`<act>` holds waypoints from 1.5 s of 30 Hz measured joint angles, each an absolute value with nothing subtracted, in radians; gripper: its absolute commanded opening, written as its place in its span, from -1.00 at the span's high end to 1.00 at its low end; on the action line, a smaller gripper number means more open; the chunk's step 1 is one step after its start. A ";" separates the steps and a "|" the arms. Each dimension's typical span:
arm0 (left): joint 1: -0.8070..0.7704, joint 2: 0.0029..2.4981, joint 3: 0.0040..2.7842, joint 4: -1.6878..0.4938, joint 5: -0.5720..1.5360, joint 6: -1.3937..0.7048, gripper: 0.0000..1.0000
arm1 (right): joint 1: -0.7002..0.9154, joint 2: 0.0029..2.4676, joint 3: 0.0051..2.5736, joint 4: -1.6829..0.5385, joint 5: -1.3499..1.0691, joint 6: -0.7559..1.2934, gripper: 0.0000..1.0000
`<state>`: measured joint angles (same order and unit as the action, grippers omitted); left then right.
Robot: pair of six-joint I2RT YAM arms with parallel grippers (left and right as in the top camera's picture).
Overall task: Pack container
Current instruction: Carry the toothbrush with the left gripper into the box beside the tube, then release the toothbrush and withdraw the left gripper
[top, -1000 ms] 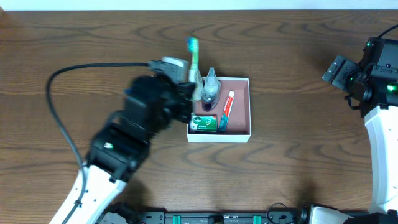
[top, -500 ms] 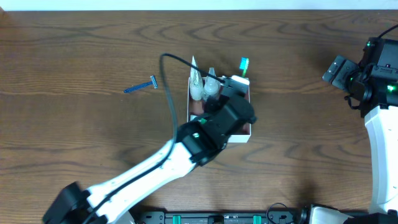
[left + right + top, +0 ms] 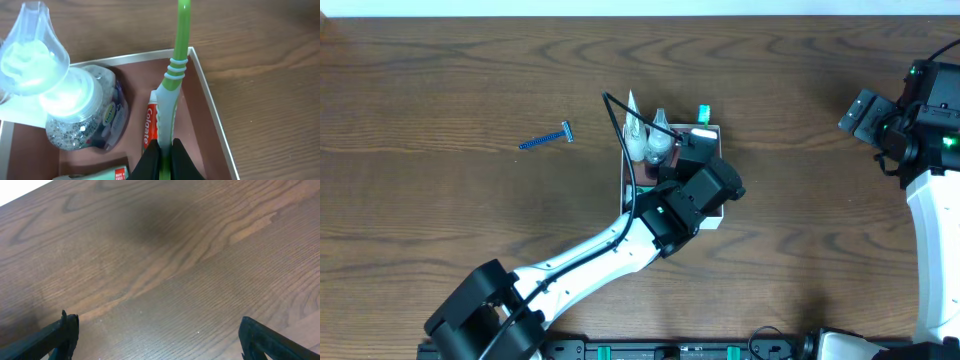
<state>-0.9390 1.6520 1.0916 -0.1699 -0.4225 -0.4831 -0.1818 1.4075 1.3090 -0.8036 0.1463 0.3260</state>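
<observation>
Left end effector, clamped on a green plastic toothbrush, hangs over the shallow white-walled square container on the wooden worktop (white toothpaste tube and clear bottle already inside). A blue razor lies outside, unpacked. Right end effector gapes empty.

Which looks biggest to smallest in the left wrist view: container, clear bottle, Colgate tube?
1. container
2. clear bottle, though its nearness to the camera inflates it
3. Colgate tube, partly hidden behind the toothbrush
</observation>
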 measured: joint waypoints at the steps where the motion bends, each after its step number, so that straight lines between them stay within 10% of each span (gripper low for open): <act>1: -0.939 1.654 1.092 -0.170 -0.423 -0.488 0.88 | -0.182 1.407 1.309 -0.804 0.146 0.326 -0.97; 45: -0.940 1.612 1.092 -0.149 -0.419 -0.432 0.57 | -0.182 1.407 1.309 -0.803 0.146 0.326 -0.99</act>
<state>-0.9401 1.6115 1.0916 -0.1486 -0.4187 -0.4320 -0.1818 1.4075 1.3090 -0.8032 0.1463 0.3260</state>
